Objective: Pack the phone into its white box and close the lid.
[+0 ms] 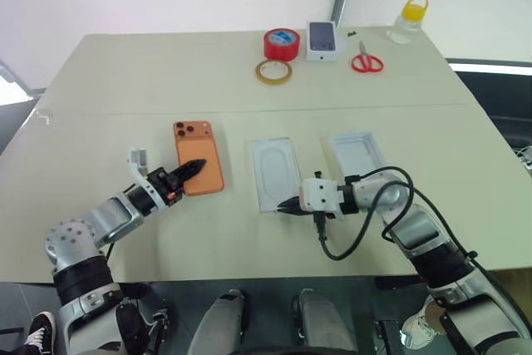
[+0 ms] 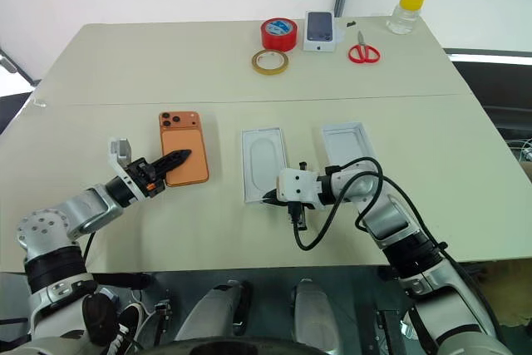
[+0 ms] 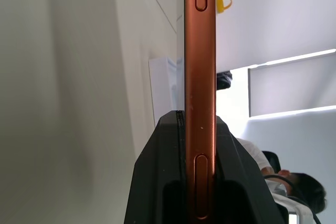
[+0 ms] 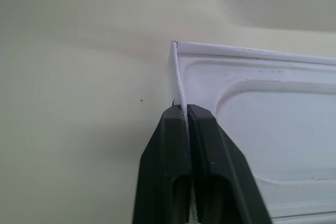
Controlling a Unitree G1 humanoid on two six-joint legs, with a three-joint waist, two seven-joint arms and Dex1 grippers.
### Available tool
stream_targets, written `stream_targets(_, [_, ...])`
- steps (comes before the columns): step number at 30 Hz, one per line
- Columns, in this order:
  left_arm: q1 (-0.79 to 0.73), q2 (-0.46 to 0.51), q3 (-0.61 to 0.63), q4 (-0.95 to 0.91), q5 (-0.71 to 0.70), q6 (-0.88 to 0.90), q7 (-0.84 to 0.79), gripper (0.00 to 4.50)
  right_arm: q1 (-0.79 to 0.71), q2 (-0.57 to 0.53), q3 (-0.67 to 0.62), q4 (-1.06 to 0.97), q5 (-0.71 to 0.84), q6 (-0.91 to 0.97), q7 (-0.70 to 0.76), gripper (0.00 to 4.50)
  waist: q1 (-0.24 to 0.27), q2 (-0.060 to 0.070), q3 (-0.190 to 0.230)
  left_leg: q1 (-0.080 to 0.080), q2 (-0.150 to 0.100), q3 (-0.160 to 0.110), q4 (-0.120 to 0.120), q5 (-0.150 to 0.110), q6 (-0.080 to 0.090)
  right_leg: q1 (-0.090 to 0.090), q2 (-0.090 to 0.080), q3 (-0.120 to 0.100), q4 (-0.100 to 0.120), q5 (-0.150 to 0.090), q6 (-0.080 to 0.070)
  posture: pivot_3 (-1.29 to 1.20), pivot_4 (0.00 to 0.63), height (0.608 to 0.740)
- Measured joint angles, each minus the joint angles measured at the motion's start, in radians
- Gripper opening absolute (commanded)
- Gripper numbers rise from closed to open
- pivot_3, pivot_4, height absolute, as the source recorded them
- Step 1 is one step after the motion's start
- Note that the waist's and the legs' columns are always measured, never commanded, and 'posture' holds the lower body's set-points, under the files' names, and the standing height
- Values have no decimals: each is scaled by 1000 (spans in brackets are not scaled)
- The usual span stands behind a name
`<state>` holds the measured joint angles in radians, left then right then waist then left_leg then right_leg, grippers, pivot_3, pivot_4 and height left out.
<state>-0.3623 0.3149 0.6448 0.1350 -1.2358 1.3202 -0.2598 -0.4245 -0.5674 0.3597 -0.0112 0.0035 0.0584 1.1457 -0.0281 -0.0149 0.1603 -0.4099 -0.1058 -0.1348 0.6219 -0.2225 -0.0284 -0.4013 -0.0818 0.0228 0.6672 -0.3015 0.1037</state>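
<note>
Right gripper (image 1: 287, 204) is clamped on the near short wall of the white box (image 1: 275, 174), fingers (image 4: 202, 145) pinching its thin edge near a corner. Left gripper (image 1: 189, 170) is clenched on the phone (image 1: 199, 156), gripping it by its long edge. Phone sits left of the white box, apart. Second white tray (image 1: 357, 152) lies right of the box.

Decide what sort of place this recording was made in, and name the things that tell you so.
Probably an office or lab workroom: a plain beige table against a white wall, with desk supplies at its far edge, namely tape rolls and red scissors.
</note>
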Motion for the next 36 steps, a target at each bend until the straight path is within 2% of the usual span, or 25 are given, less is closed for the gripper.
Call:
stream_targets(5, [-1,0,-4,0,-20,-4,16,0,-9,26,0,-8,15,72,-4,86,2,0,0,0,0,0,0,0,0,0,0,0,0,0,0,0,150,740])
stream_targets(14, [-60,-43,-42,-16,-85,-43,91,0,-63,155,68,-9,-50,179,-122,86,14,0,0,0,0,0,1,1,-2,1,0,0,-1,0,0,0,150,740])
stream_targets(18, [-69,-67,-82,-23,-99,-52,104,0,-77,183,85,-9,-60,239,-139,1427,14,0,0,0,0,0,1,1,-2,0,0,0,-1,0,0,0,150,740])
stream_targets(19, [-69,-73,-95,-23,-99,-53,105,0,-77,184,88,-10,-58,242,-137,2032,14,0,0,0,0,0,1,1,-2,0,0,0,-1,0,0,0,150,740])
stream_targets(22, [-69,-85,-132,-26,-95,-67,105,0,-77,171,88,-28,-52,242,-130,3457,13,0,0,0,0,0,1,1,-1,0,0,0,-1,0,0,0,150,740])
stream_targets(26, [-68,-88,-196,-28,-75,-82,88,0,-77,93,15,-74,23,252,-79,3457,15,0,0,0,-1,0,1,1,-1,2,0,0,-2,0,0,0,150,740])
stream_targets(29, [-69,-83,-239,-22,-46,-85,57,0,-79,-6,-60,-70,58,253,-40,3457,16,0,0,0,-1,0,1,-1,1,2,0,0,-2,0,0,0,150,740])
stream_targets(32, [-73,-80,-271,7,-13,-89,24,0,-80,-68,-104,-5,51,209,-41,3457,13,0,0,0,0,1,1,-1,1,2,0,0,-2,0,0,0,150,740])
stream_targets(35, [-77,-80,-298,30,19,-91,-5,0,-80,-86,-113,58,40,174,-48,3457,10,0,0,0,0,1,1,0,1,1,0,0,-1,0,0,0,150,740])
stream_targets(36, [-78,-80,-306,36,27,-90,-14,482,-80,-85,-113,68,38,165,-52,3519,10,0,0,0,0,1,1,0,0,1,0,0,-2,0,0,0,150,740])
